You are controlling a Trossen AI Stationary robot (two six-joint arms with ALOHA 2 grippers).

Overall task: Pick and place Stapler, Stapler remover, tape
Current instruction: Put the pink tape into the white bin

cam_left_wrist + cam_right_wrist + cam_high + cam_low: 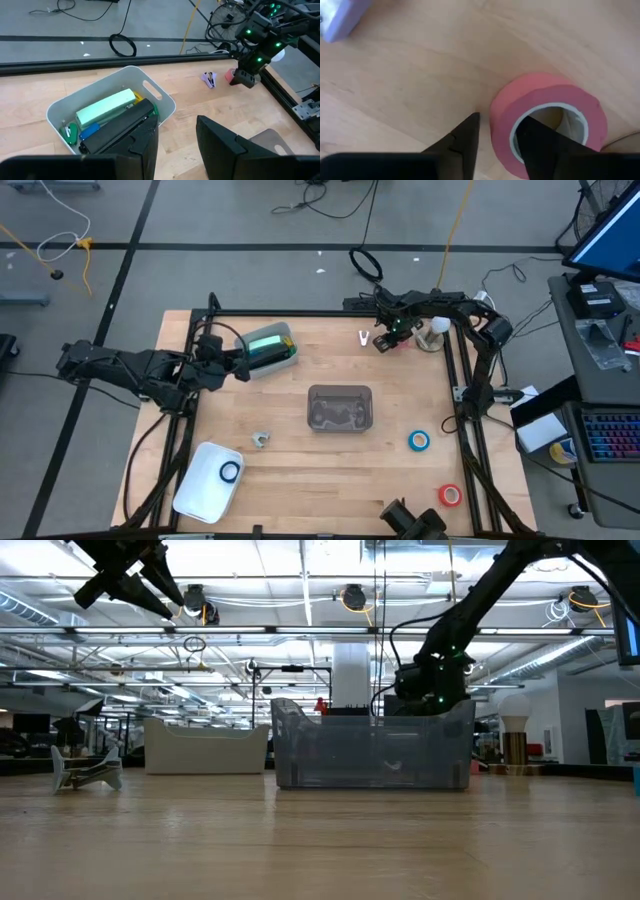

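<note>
Right wrist view alone shows fingers straddling red tape.

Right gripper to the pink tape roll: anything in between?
Nothing visible. The right gripper is already at the pink tape roll, one finger outside its wall and one over its hole. The small purple item lies clear to the side.
</note>
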